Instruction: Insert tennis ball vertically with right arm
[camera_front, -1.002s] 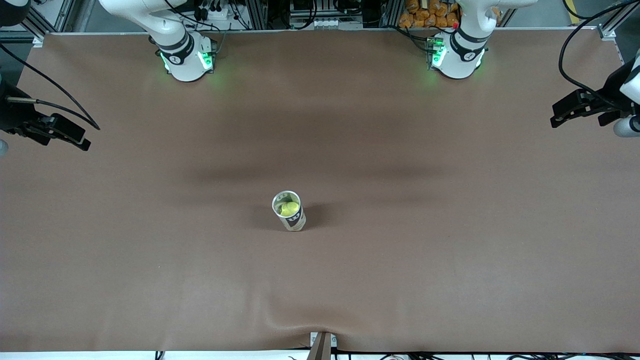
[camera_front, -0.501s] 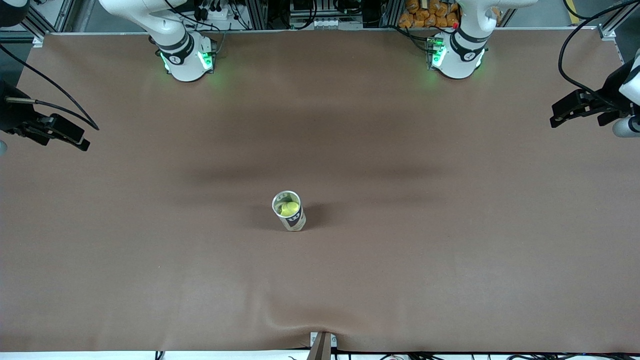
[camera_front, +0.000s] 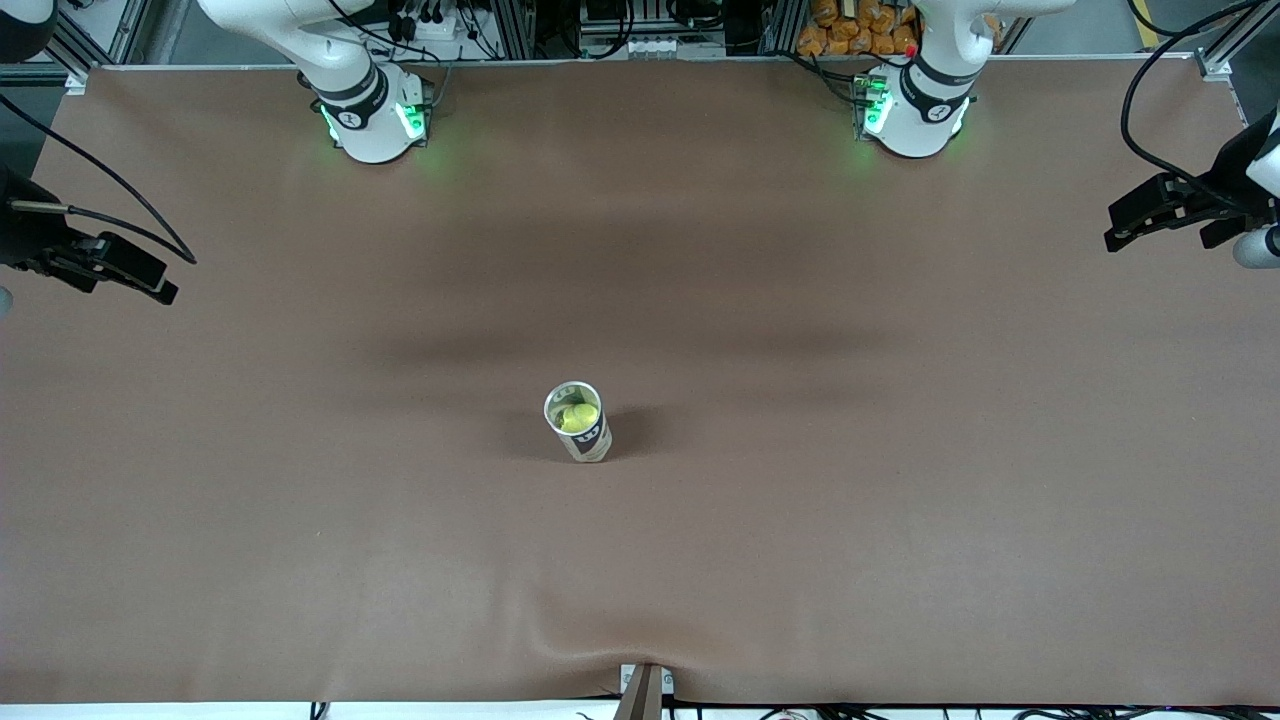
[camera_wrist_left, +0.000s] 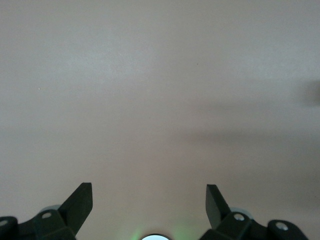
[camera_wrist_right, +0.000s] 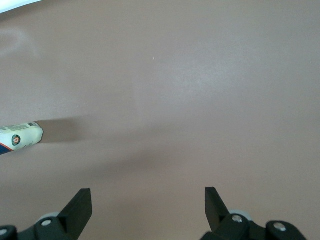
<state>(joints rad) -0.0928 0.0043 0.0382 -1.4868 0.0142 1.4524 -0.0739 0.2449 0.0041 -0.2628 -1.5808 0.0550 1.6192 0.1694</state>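
Note:
A tube-shaped can (camera_front: 579, 422) with a white and dark label stands upright near the middle of the table, its top open. A yellow-green tennis ball (camera_front: 577, 416) sits inside it, just below the rim. The can also shows at the edge of the right wrist view (camera_wrist_right: 20, 137). My right gripper (camera_front: 160, 289) is open and empty over the table's edge at the right arm's end; in its wrist view (camera_wrist_right: 147, 200) only bare table lies between the jaws. My left gripper (camera_front: 1118, 238) is open and empty over the left arm's end, also seen in its wrist view (camera_wrist_left: 148, 197).
A brown mat (camera_front: 800, 520) covers the whole table, with a small ripple at its edge nearest the front camera (camera_front: 600, 640). The two arm bases (camera_front: 372, 120) (camera_front: 912, 112) stand along the edge farthest from the camera. Black cables hang by both grippers.
Both grippers have stayed almost exactly where they were. The can and the ball in it have not moved.

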